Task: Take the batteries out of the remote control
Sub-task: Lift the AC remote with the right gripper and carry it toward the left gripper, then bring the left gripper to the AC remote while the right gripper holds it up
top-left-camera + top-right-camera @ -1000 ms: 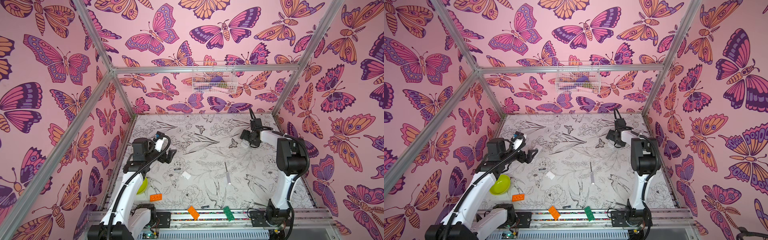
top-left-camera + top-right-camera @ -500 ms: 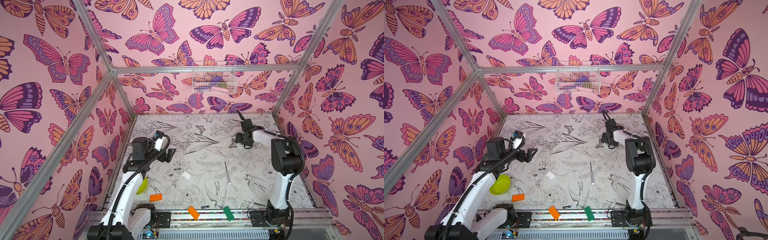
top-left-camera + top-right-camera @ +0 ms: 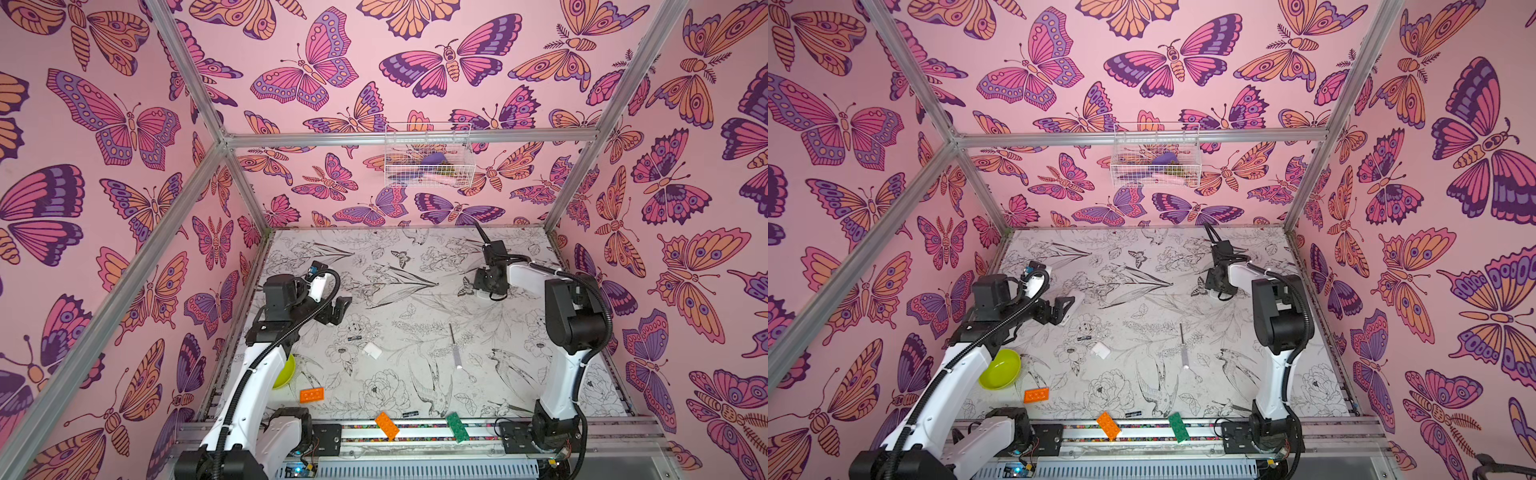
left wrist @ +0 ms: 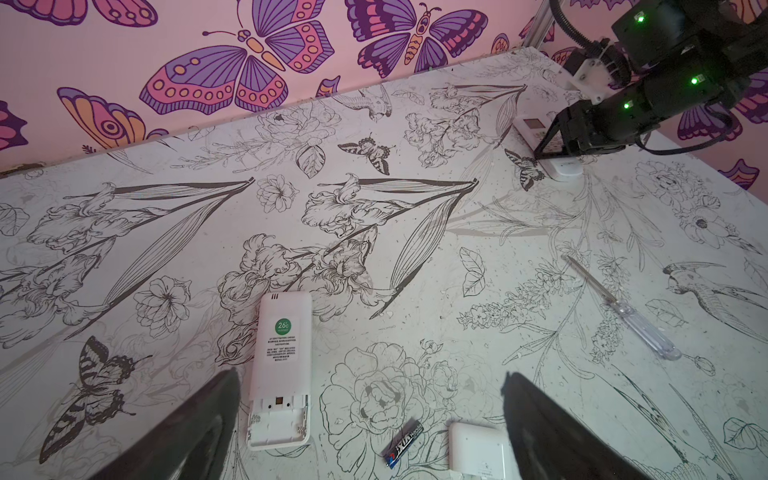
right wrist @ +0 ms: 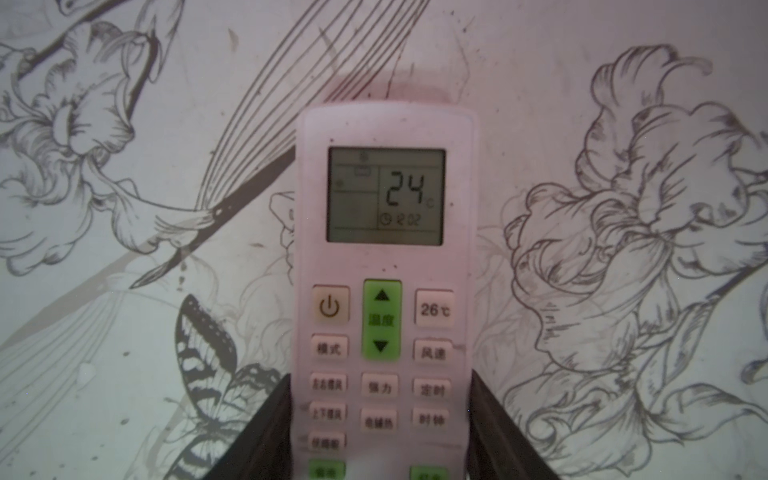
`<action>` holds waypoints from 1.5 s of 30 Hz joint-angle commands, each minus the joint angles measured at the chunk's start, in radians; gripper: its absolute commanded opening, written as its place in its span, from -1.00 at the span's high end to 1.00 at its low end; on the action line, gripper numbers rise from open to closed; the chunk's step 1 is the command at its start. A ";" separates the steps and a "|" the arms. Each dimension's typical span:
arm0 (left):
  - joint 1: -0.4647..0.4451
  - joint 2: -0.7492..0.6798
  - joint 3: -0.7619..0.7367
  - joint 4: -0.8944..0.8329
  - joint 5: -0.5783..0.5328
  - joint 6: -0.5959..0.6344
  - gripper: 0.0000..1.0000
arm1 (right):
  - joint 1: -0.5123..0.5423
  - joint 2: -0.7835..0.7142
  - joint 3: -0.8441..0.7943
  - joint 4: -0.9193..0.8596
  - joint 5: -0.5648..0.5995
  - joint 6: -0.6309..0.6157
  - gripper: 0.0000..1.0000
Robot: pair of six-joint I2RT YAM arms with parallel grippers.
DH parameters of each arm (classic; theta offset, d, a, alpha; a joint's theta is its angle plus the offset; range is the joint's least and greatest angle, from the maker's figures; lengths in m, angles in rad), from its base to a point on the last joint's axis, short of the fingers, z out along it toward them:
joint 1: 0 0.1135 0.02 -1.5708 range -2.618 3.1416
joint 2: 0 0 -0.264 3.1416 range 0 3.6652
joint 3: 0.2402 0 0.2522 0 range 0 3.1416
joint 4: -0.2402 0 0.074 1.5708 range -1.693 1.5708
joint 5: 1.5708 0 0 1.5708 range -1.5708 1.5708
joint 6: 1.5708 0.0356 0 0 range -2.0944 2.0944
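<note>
Right pincer has closed on the lit remote at one o'clock, likely to unload it; left pincer hovers wide open.

Left pincer spread wide, right pincer low

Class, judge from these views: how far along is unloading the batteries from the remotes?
Done: the face-down remote lies with its compartment open and empty, its cover off, a black battery beside it. In hand: the right gripper's fingers flank the lit remote. Left: its display is on, so it is probably not yet unloaded.
</note>
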 commanded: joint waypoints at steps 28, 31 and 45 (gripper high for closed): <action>-0.068 0.060 0.202 -0.357 0.185 0.400 -1.00 | 0.331 -0.518 -0.385 0.285 -0.728 -0.627 0.47; -0.068 0.087 0.250 -0.419 0.263 0.543 -1.00 | 0.358 -0.551 -0.411 0.257 -0.779 -0.704 0.45; -0.164 0.260 0.479 -0.550 0.293 1.518 -1.00 | 0.375 -0.603 -0.360 0.016 -0.663 -0.846 0.61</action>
